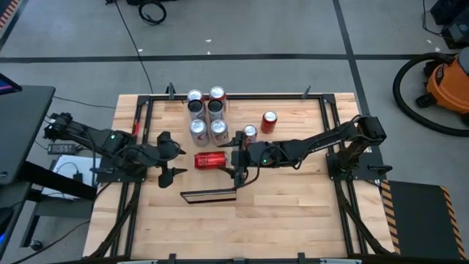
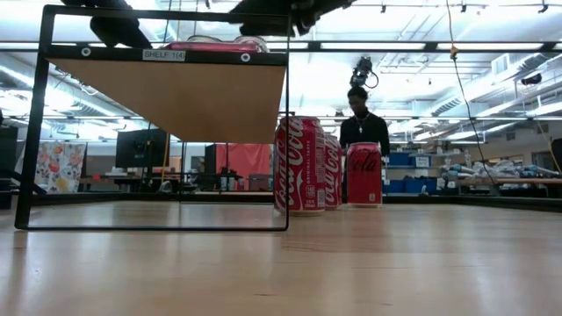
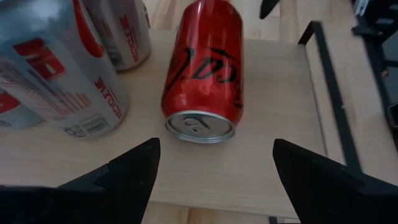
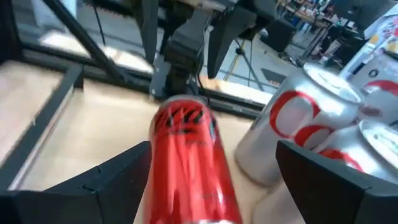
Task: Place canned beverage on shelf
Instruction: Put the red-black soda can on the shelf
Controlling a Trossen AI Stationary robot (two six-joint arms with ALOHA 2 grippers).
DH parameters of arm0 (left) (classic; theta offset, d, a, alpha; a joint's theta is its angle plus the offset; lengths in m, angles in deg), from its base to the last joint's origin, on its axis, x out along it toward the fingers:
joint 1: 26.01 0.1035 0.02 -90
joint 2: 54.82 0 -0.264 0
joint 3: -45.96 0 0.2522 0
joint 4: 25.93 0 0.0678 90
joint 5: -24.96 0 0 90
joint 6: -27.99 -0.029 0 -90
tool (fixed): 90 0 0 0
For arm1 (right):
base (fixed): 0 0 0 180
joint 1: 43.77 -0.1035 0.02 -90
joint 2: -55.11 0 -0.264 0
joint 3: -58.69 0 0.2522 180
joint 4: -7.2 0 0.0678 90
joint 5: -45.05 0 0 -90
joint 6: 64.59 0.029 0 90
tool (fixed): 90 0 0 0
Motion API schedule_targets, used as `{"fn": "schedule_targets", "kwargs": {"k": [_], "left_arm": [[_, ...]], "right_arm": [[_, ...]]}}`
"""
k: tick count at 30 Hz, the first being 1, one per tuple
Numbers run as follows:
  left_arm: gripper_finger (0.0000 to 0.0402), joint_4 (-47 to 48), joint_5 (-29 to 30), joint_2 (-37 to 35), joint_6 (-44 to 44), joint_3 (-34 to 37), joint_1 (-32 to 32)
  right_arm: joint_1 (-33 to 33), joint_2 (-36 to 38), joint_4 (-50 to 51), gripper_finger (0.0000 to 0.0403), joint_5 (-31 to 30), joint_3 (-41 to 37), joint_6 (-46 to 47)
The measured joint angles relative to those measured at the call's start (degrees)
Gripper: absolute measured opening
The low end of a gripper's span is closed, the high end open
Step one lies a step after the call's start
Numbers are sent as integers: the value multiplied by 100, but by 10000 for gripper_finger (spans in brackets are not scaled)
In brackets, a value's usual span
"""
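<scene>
red can [image 1: 210, 160] lies on its side on the shelf [image 3: 261, 168], long axis running between the open, empty left gripper [image 1: 167, 155] and right gripper [image 1: 236, 157].

at least five red cans [image 1: 210, 160], four silver cans [image 1: 207, 117]

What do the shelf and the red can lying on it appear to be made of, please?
The shelf: apparently pale, smooth wood with visible grain, on a thin black frame, probably metal. The red can: likely aluminium, given its glossy printed wall and bare silvery pull-tab lid.
</scene>
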Motion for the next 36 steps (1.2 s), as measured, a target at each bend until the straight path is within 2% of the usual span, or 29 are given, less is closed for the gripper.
{"fn": "schedule_targets", "kwargs": {"k": [10, 20, 25, 30, 36], "left_arm": [[322, 148, 188, 550, 9, -13, 2], [322, 391, 178, 698, 251, -7, 0], [322, 432, 179, 705, 315, -9, 0], [322, 744, 195, 699, 313, -40, 0], [322, 873, 805, 359, 358, -100, -186]], "right_arm": [[213, -339, 200, 352, 351, -12, 623], [214, -558, 210, 350, 535, -4, 1028], [210, -661, 76, 322, 510, 7, 1096], [204, -679, -14, 320, 494, 4, 1049], [2, -391, 158, 326, 50, -33, 679]]}}
